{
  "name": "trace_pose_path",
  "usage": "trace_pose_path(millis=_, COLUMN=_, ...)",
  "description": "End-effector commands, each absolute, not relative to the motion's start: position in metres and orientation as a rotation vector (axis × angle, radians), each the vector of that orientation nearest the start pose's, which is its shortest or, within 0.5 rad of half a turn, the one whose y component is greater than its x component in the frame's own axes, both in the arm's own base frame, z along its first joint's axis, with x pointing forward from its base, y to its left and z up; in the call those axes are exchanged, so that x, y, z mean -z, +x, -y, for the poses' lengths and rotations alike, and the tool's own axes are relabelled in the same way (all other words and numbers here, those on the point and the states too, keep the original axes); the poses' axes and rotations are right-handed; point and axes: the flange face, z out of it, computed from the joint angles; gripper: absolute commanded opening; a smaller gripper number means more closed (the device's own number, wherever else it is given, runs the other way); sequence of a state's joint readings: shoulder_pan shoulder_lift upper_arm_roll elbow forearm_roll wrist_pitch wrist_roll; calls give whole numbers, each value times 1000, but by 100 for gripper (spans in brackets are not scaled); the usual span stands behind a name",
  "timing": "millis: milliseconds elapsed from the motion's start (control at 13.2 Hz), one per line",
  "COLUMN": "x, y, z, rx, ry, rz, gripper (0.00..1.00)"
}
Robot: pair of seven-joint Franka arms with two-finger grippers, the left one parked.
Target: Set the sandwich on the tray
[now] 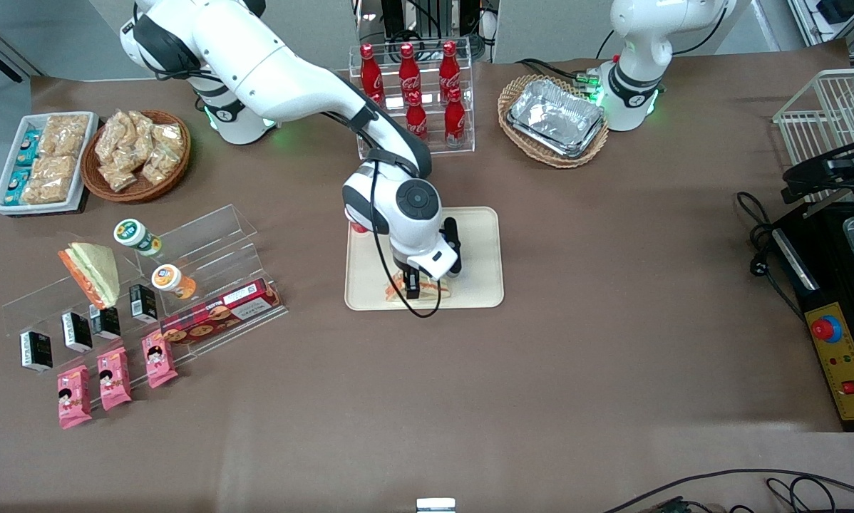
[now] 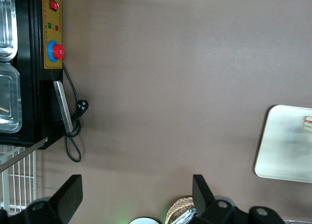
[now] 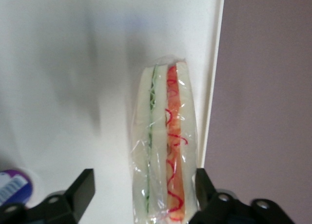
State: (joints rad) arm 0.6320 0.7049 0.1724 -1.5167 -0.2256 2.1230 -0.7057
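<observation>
**Sandwich on the tray, claw spread above it**

The gripper hangs directly over the sandwich with its two fingers spread wide, one on each flank of the wrapped wedge and neither visibly pressing it. The sandwich lies on its side on the tray, showing pale bread, a thin green line and a bright orange-red filling stripe through the clear wrap. It sits close against the tray's rim, at the edge nearest the front camera, with brown table just past that rim.

In the front view the gripper stands low over the sandwich, inside the cream tray.

Judged from this, the placing looks essentially done: the sandwich rests on the tray and appears released. What seems left is only to lift the arm clear.
</observation>
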Motion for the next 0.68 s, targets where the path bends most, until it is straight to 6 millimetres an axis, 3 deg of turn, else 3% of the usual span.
trace_pose_path(millis=0, x=-299, y=511, z=-474, rx=161, ry=2287, rz=-2110, gripper=100)
trace_pose_path(millis=152, x=-346, y=528, z=-450, rx=128, ry=2317, rz=-2039, gripper=100)
trace_pose_path(millis=303, x=-396, y=552, z=-405, rx=88, ry=2436, rz=-1933, gripper=100)
trace_pose_path(millis=455, x=-440, y=579, z=-345, rx=45, ry=2596, rz=-1807, gripper=100)
trace_pose_path(millis=606, x=-484, y=600, z=-271, rx=-1, ry=2779, rz=-1639, gripper=100)
